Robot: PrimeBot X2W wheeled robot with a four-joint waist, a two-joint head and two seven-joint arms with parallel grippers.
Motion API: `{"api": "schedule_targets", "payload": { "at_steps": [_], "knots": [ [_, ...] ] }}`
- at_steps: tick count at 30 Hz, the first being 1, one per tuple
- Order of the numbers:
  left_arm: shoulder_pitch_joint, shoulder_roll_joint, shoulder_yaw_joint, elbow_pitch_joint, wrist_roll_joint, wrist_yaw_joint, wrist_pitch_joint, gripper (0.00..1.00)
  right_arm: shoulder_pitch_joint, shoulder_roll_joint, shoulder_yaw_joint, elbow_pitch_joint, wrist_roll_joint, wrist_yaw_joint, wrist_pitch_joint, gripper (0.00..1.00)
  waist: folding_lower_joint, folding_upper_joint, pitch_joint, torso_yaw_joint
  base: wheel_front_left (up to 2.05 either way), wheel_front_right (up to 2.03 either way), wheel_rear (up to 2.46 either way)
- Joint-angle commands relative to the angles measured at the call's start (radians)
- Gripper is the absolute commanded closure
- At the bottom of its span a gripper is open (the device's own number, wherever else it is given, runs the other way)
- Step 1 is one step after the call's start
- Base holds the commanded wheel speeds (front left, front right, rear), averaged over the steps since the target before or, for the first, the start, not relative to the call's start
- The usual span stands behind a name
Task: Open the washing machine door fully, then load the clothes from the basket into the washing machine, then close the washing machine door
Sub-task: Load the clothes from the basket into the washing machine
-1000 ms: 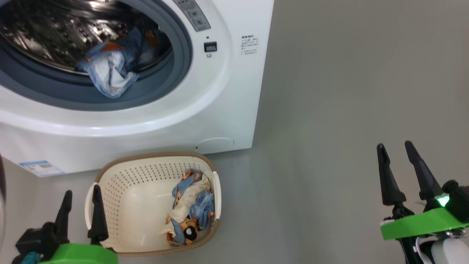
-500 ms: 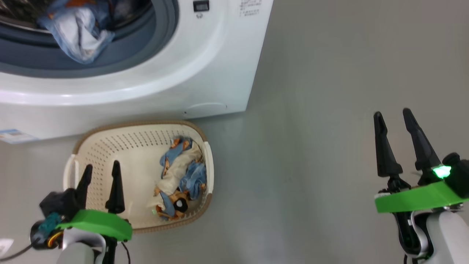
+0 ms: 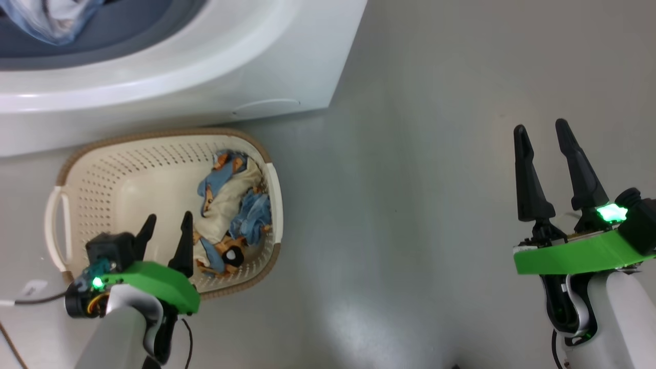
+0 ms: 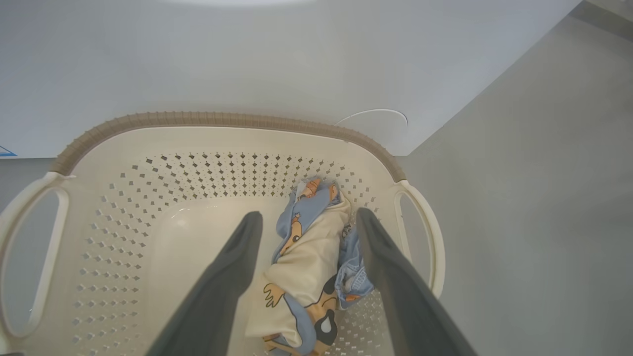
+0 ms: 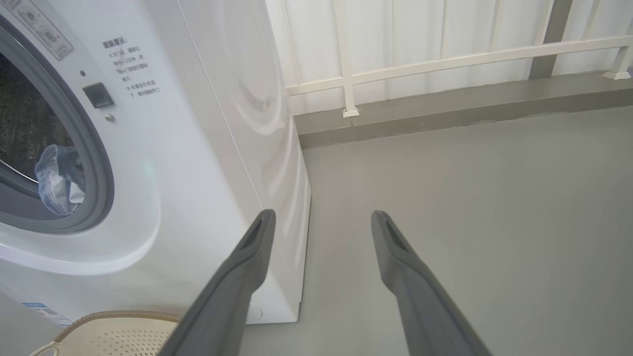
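Note:
The cream basket (image 3: 154, 141) sits on the floor right in front of the white washing machine (image 3: 205, 77). Blue and cream bear-print clothes (image 3: 230, 210) lie bunched against its right wall. My left gripper (image 3: 169, 216) hangs open over the basket's near side, just left of the clothes; in the left wrist view its fingers (image 4: 309, 213) frame the clothes (image 4: 306, 267) inside the basket (image 4: 198, 121). Far to the right, my right gripper (image 3: 540, 125) stands open and empty above bare floor. Another blue garment (image 5: 57, 180) hangs over the grey ring of the uncovered drum mouth. The washing machine door is out of view.
Grey floor (image 3: 410, 205) stretches to the right of the machine and basket. A white railing (image 5: 445, 64) and a low grey kerb close off the far side behind the machine. A thin cable (image 3: 31, 300) trails on the floor beside my left arm.
The camera has tilted down, so the machine has slid up the picture. My left gripper has moved down and to the right over the basket toward the clothes. Both grippers stayed open.

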Motion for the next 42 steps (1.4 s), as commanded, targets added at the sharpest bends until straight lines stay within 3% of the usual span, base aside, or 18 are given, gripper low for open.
{"api": "schedule_targets", "payload": {
  "at_steps": [1, 10, 23, 42],
  "knots": [
    [-0.026, 0.034, 0.0, 0.021, -0.026, -0.005, -0.006, 0.0, -0.013, -0.001, 0.022, -0.029, 0.001, 0.006, -0.008, 0.0, -0.0001, -0.0001, 0.049, -0.017, 0.0, 0.0, 0.0],
    [-0.159, 0.067, -0.214, 0.158, -0.172, -0.005, 0.028, 0.0, -0.049, 0.017, 0.019, -0.04, 0.0, 0.006, -0.008, 0.0, -0.0001, -0.0001, 0.14, -0.041, 0.0, 0.0, 0.0],
    [-0.273, 0.192, -0.51, 0.147, -0.429, -0.005, 0.148, 0.0, -0.086, 0.047, 0.029, -0.047, 0.006, 0.006, -0.008, 0.0, -0.0001, -0.0001, 0.239, -0.092, 0.0, 0.0, 0.0],
    [-0.394, 0.283, -0.748, 0.191, -0.598, -0.005, 0.18, 0.0, -0.106, 0.074, 0.049, -0.059, 0.017, 0.006, -0.008, 0.0, -0.0001, -0.0001, 0.305, -0.152, 0.0, 0.0, 0.0]
  ]
}}
